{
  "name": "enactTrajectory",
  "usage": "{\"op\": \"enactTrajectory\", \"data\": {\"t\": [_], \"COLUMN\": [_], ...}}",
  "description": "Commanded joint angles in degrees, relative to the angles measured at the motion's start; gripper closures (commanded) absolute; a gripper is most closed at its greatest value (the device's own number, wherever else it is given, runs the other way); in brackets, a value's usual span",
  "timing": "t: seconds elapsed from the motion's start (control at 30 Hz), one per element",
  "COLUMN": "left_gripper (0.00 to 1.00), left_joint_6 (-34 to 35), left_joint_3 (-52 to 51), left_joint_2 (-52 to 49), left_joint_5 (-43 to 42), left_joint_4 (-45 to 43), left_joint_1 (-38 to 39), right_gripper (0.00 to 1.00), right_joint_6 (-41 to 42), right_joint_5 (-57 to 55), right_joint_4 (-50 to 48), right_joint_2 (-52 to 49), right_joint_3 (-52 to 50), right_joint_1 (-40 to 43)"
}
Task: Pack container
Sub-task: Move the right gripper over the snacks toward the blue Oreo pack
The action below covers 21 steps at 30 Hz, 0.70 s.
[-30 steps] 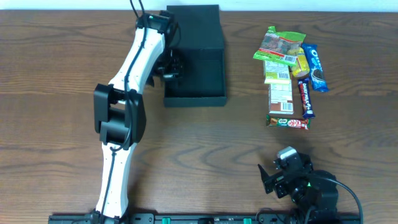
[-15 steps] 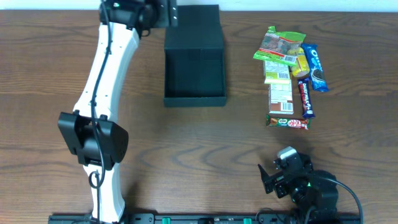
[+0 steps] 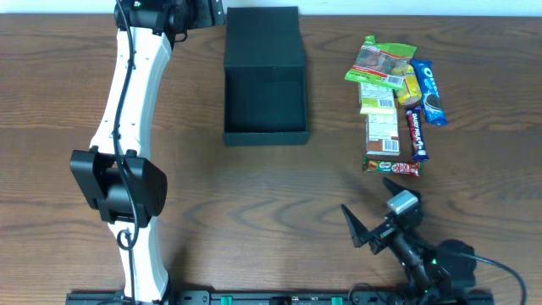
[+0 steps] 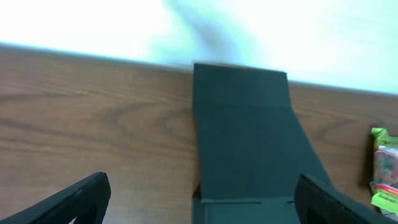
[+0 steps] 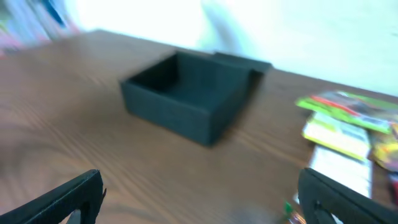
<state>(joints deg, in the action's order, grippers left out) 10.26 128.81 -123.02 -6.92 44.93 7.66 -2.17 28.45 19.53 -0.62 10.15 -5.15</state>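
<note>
The container [image 3: 264,106] is a black box standing open at the table's back middle, its flap lid [image 3: 262,34] folded back flat. My left gripper [image 3: 217,15] hovers open beside the lid's left back corner, holding nothing. In the left wrist view the flap [image 4: 242,124] lies ahead between the wide-spread fingers [image 4: 74,202]. My right gripper [image 3: 366,199] is open near the front right, just below the snack packets [image 3: 394,93]. The right wrist view is blurred and shows the container [image 5: 186,93] far ahead and the packets [image 5: 345,124] to the right.
Several snack packets and bars lie in a cluster at the right, a red-and-green bar [image 3: 391,167] nearest my right gripper. The left arm's white links [image 3: 127,127] stretch along the table's left side. The table's back edge [image 4: 93,55] runs just behind the container.
The left gripper left the container's left wall, swung back to beside the lid's left back corner and opened wider. The right gripper rose and turned toward the snacks.
</note>
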Motion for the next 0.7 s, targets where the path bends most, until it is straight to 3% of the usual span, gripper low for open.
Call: {"op": "enactTrajectory", "data": {"t": [0.0, 0.13, 0.27, 0.47, 0.67], "left_gripper": [0.05, 0.05, 0.05, 0.05, 0.05], "left_joint_6": [-0.9, -0.9, -0.9, -0.9, -1.1], "left_joint_3": [0.3, 0.3, 0.3, 0.3, 0.3], "left_joint_2": [-0.7, -0.7, -0.7, -0.7, -0.7], "left_joint_5": [-1.9, -4.3, -4.6, -4.6, -4.5], "left_joint_4": [-0.2, -0.2, 0.3, 0.8, 0.8], "left_joint_1": [-0.9, -1.3, -1.3, -1.2, -1.2], "right_gripper": [0.01, 0.01, 0.01, 0.01, 0.01], "right_joint_6": [7.8, 13.5, 13.3, 13.3, 10.0], "right_joint_5": [3.4, -9.8, -18.7, -18.5, -13.4], "right_joint_4": [-7.2, -20.5, -22.3, -26.8, -27.0], "right_joint_2": [0.3, 0.3, -0.8, -11.0, -28.2], "right_joint_3": [-0.1, -0.1, -0.1, 2.2, 13.1], "right_joint_1": [-0.5, -0.5, 0.3, 3.3, 6.3]}}
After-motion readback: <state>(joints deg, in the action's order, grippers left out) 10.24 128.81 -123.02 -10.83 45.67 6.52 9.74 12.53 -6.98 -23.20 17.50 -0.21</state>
